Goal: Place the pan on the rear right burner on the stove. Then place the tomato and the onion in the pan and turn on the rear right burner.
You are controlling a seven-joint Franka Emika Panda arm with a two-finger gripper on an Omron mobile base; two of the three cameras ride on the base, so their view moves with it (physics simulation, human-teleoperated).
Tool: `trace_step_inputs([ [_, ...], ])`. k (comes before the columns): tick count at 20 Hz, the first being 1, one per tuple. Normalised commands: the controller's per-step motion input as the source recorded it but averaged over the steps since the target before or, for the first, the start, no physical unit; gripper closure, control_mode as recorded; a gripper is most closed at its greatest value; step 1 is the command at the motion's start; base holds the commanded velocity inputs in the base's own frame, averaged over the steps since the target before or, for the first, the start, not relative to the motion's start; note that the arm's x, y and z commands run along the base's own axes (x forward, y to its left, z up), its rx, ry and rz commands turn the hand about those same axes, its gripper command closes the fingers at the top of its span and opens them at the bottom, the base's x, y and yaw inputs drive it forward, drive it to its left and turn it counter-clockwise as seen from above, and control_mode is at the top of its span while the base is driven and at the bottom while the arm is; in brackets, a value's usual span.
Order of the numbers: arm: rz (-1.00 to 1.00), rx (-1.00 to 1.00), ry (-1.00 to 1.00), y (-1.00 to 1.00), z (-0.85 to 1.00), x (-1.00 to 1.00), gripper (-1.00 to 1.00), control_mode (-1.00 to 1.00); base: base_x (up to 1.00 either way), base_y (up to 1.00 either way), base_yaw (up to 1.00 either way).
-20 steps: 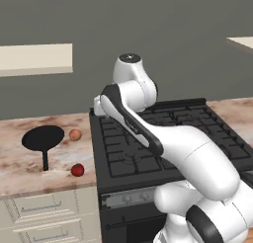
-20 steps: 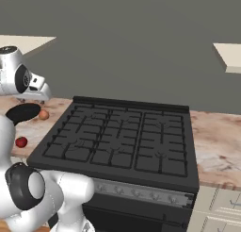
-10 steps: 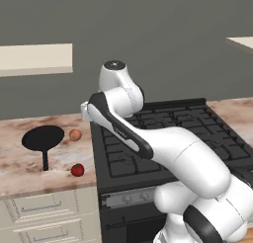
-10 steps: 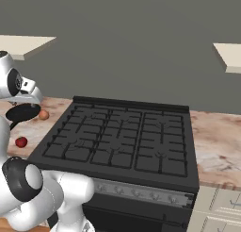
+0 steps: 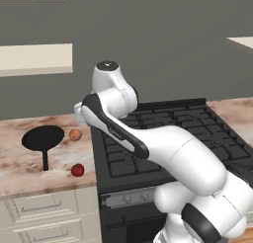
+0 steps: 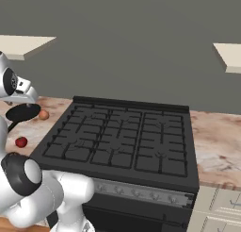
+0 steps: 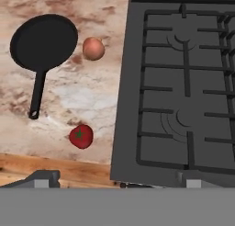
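I had the arm (image 5: 148,138) swung further left than a second earlier; its upper joint, which stood over the stove's (image 5: 197,133) left rear part, now sat above the stove's left edge, leaning toward the tabletop (image 5: 20,163); in the right base view the wrist had slid almost to the left border. The base had not driven, since the stove and tabletop kept their places in both base views.

The claw (image 7: 114,179) was released, its tips spread wide with nothing between them; the hand view looked straight down over the seam where the tabletop meets the stove.

The pan (image 5: 43,138) lay flat on the tabletop left of the stove, handle pointing toward the front edge, where it had been a second ago; the onion (image 5: 74,134) sat just beside the pan's right rim, apart from it as far as I could tell; the tomato (image 5: 77,170) rested nearer the front edge, right of the handle's end; neither ball had moved. The rear right burner (image 6: 162,120) carried nothing on its grate.
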Motion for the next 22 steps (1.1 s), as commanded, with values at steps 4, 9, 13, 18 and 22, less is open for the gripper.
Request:
trace_step_inputs([
  [4, 0.0, 0.0, 0.0, 0.14, 0.0, 0.0, -1.0, -1.0, 0.0, 0.0, 0.0],
  [9, 0.0, 0.0, 0.0, 0.26, 0.0, 0.0, -1.0, -1.0, 0.0, 0.0, 0.0],
  [13, 0.0, 0.0, 0.0, 0.21, 0.0, 0.0, -1.0, -1.0, 0.0, 0.0, 0.0],
  [18, 0.0, 0.0, 0.01, 0.14, 0.0, 0.0, -1.0, -1.0, 0.0, 0.0, 0.0],
  [22, 0.0, 0.03, 0.01, 0.08, 0.0, 0.01, -1.0, -1.0, 0.0, 0.0, 0.0],
])
